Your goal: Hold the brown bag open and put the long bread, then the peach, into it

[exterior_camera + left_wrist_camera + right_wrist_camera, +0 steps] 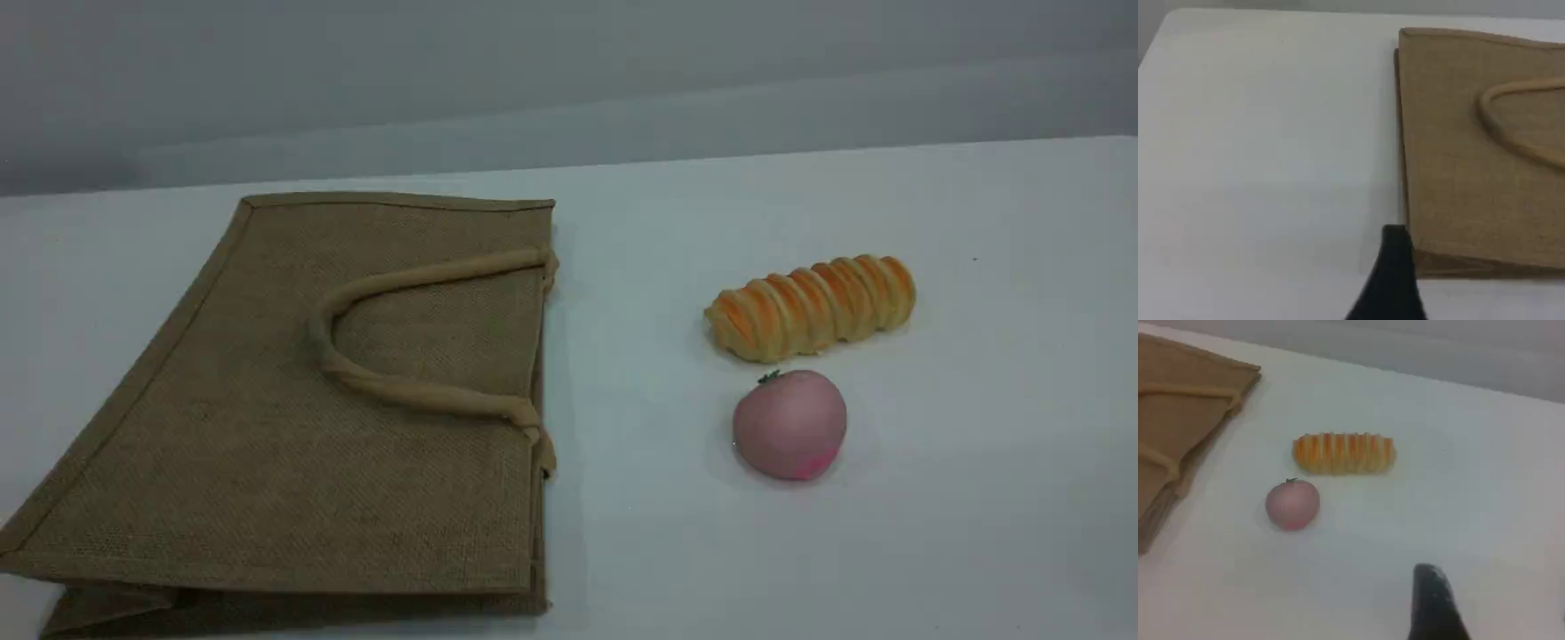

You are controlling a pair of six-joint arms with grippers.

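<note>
White table, grey wall behind. On left, brown bag lying flat, mouth toward right, tan handle folded back on top panel. On right, long bread lying crosswise, well apart from bag. Just nearer, peach, close to bread, not touching. At left gripper: spread wide, gripping nothing, black fingertip beside bag corner. At right gripper: one fingertip above bare table, touching nothing; jaw spread impossible to tell.

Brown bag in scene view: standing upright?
No, the brown bag lies flat on the table, with its handle resting on the upper panel.
</note>
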